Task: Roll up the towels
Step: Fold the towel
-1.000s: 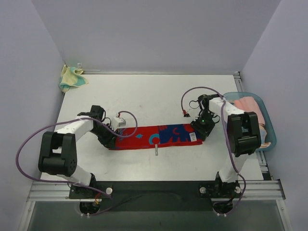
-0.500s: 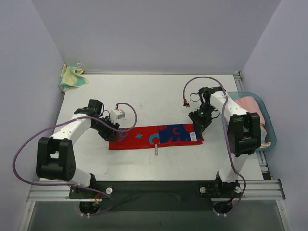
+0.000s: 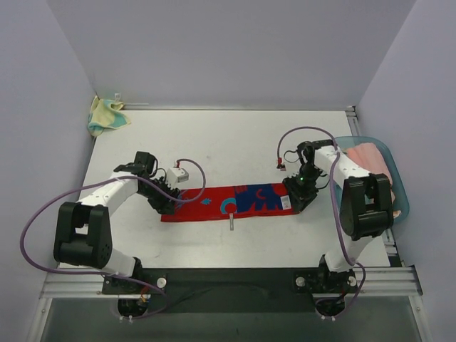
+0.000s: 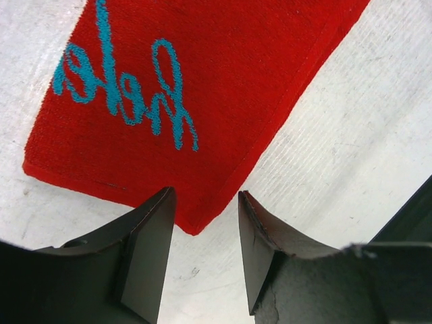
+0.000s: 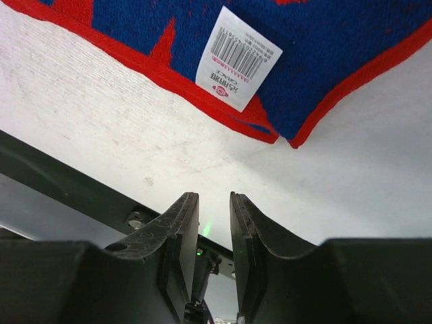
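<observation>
Red towel [image 3: 231,201] lies flat as one long strip on the surface [image 3: 228,142], stretched between the two grippers. No turn of a roll shows at either end.

Left gripper [image 4: 206,202]: fingers moderately apart, holding nothing. A corner of the towel's short end sits just ahead of the fingertips, in line with the gap, flat on the surface. Teal script runs on the cloth farther ahead.

Right gripper [image 5: 214,199]: fingers drawn close, only a slim gap between them, and nothing in it. The other short end lies ahead of the tips and apart from them, with bare surface between. A white barcode label [image 5: 237,59] is stitched near that corner.

Yellow towel [image 3: 105,115]: bunched in the back corner, well beyond the left gripper, not flattened.

A blue tray [image 3: 399,187] stands outboard of the right gripper, with pink cloth in it.

Step in hand, as we judge it: the red towel is laid out and rolling is not yet begun. Both grippers are poised at its ends.

Next move, we reckon: one gripper must come down on its short edge, pinch the hem, and turn it over onto the cloth to start a tight first turn. The far end should stay flat so the strip does not skew. The yellow towel waits for its own turn.
</observation>
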Robot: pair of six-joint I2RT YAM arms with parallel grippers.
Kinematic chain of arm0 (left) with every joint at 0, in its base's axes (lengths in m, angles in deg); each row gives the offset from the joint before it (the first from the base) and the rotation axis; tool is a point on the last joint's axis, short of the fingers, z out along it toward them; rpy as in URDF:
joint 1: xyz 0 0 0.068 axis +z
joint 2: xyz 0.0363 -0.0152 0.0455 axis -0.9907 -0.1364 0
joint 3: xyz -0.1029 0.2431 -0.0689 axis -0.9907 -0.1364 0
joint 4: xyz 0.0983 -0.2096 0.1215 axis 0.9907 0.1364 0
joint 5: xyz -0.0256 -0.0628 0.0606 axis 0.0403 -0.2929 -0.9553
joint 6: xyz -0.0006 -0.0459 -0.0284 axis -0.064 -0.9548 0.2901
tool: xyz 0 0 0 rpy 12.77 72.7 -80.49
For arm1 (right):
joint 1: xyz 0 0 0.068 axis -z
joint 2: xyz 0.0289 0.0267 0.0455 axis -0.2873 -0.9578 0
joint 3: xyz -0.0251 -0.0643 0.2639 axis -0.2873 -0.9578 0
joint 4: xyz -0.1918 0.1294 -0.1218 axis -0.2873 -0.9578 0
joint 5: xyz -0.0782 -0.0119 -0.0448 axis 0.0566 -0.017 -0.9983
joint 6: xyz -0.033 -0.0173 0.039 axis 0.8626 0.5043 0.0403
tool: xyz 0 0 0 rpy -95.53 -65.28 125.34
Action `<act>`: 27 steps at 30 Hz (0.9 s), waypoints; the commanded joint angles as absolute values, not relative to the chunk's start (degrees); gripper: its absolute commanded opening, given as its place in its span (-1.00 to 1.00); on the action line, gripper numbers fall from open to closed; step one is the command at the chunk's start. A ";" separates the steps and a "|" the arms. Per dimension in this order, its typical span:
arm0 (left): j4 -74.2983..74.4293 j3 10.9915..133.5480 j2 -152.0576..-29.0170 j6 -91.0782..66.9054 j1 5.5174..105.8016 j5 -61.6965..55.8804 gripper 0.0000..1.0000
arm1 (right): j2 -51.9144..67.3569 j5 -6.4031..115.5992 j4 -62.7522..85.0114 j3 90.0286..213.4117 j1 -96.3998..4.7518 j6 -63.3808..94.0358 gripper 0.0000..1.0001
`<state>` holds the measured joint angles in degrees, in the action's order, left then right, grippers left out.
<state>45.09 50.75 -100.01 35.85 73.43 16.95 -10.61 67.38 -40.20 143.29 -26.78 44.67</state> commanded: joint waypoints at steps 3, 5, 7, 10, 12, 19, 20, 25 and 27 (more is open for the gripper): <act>43.22 51.16 -99.59 37.29 72.23 17.13 0.05 | -12.43 68.67 -41.10 142.62 -26.36 40.43 -0.47; 42.60 51.25 -100.03 36.94 71.79 17.22 0.05 | -14.11 68.06 -39.52 143.49 -26.45 39.64 -0.47; 41.99 50.82 -100.82 36.85 71.26 16.09 0.04 | -16.83 67.00 -38.20 144.72 -26.54 38.58 -0.48; 40.58 50.20 -102.75 36.85 71.17 13.63 0.03 | -20.70 64.63 -36.88 146.92 -26.54 37.26 -0.49; 39.70 50.20 -104.77 36.76 71.26 12.57 0.00 | -23.07 62.79 -36.27 148.76 -26.54 36.47 -0.50; 39.26 51.60 -107.86 33.95 71.96 10.01 -0.09 | -24.23 57.50 -36.88 153.77 -24.70 35.41 -0.53; 39.52 51.52 -106.29 33.95 71.96 10.53 -0.09 | -23.27 59.33 -37.14 154.04 -24.61 36.11 -0.50; 41.19 51.52 -100.75 31.41 71.88 15.19 0.04 | -15.62 63.56 -37.49 154.75 -24.26 34.63 -0.36; 41.11 51.69 -98.81 30.61 71.79 15.90 0.11 | -14.65 63.83 -36.80 155.19 -23.73 31.74 -0.31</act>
